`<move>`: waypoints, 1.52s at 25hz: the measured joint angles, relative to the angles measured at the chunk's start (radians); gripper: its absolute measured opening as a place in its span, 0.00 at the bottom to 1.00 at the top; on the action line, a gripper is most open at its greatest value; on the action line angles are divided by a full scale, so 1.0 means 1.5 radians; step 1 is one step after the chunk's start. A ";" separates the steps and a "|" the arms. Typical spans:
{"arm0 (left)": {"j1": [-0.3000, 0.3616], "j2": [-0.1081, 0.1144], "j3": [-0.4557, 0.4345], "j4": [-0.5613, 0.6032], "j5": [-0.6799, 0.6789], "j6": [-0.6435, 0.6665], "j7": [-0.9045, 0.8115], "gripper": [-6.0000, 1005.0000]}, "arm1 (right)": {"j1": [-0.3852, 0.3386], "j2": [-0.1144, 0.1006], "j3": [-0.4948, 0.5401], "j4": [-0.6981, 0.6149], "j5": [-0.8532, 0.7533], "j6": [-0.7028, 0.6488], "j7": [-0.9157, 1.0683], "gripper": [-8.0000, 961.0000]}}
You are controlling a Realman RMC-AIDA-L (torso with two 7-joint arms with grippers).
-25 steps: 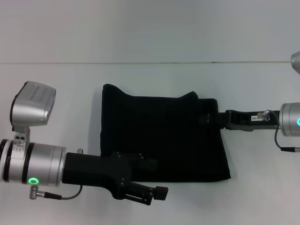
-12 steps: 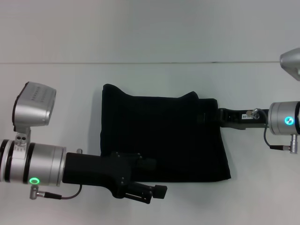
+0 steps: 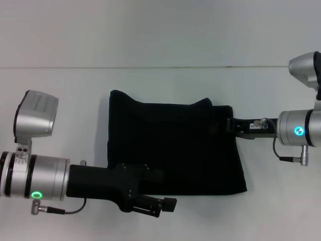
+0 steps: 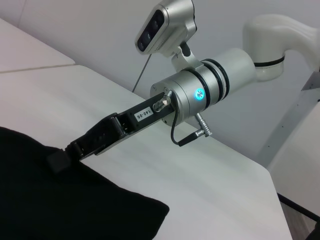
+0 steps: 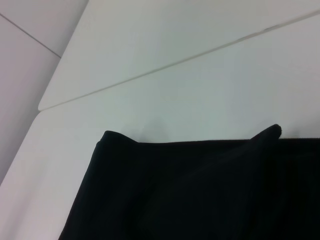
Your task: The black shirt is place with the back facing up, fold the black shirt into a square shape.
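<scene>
The black shirt (image 3: 173, 143) lies folded into a rough rectangle in the middle of the white table (image 3: 160, 85). It also fills the lower part of the left wrist view (image 4: 45, 205) and the right wrist view (image 5: 190, 190). My left gripper (image 3: 165, 191) is at the shirt's near edge. It is open, with one finger over the cloth and the other just off the edge. My right gripper (image 3: 226, 124) reaches in from the right, its tip at the shirt's right edge near the far corner. The left wrist view shows that tip (image 4: 59, 161) touching the cloth.
A seam in the table runs across the head view, with more white tabletop beyond it. Bare white tabletop surrounds the shirt. In the left wrist view the table's corner (image 4: 270, 180) drops off past the right arm.
My right arm's wrist has moved left toward the shirt and turned, while its tip stayed at the shirt's right edge. The left arm shifted only slightly. The shirt's outline is unchanged.
</scene>
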 joint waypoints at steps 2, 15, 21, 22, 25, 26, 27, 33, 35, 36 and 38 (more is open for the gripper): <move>0.000 0.000 0.000 0.000 0.000 0.000 0.000 0.94 | -0.001 0.000 0.003 0.000 0.000 0.000 -0.007 0.12; 0.001 0.000 -0.005 0.000 -0.005 0.003 -0.006 0.94 | -0.038 -0.009 0.010 -0.026 0.125 -0.098 -0.137 0.04; 0.001 0.000 -0.009 0.000 -0.005 0.005 -0.015 0.94 | -0.064 -0.009 0.009 -0.082 0.138 -0.151 -0.139 0.04; 0.001 0.000 -0.010 0.000 -0.005 0.005 -0.017 0.94 | -0.065 -0.010 0.009 -0.085 0.139 -0.153 -0.138 0.04; 0.001 0.000 -0.010 0.000 -0.005 0.005 -0.019 0.94 | -0.068 -0.016 0.006 -0.084 0.136 -0.149 -0.134 0.04; 0.001 0.000 -0.010 0.000 -0.005 0.005 -0.021 0.94 | -0.069 -0.018 0.004 -0.082 0.133 -0.145 -0.133 0.04; 0.001 0.000 -0.010 0.000 -0.005 0.005 -0.022 0.94 | -0.070 -0.020 0.002 -0.079 0.127 -0.139 -0.133 0.04; -0.002 0.000 -0.010 0.000 -0.005 0.005 -0.034 0.94 | -0.076 -0.022 0.000 -0.076 0.090 -0.108 -0.132 0.04; -0.003 0.000 -0.010 0.000 -0.005 0.003 -0.040 0.94 | -0.077 -0.022 0.000 -0.073 0.078 -0.099 -0.132 0.04; -0.004 0.000 -0.010 0.000 -0.005 0.002 -0.041 0.94 | -0.077 -0.023 -0.001 -0.069 0.066 -0.086 -0.127 0.04; -0.005 0.001 -0.010 0.000 -0.007 0.001 -0.042 0.94 | -0.077 -0.023 -0.001 -0.067 0.060 -0.078 -0.122 0.04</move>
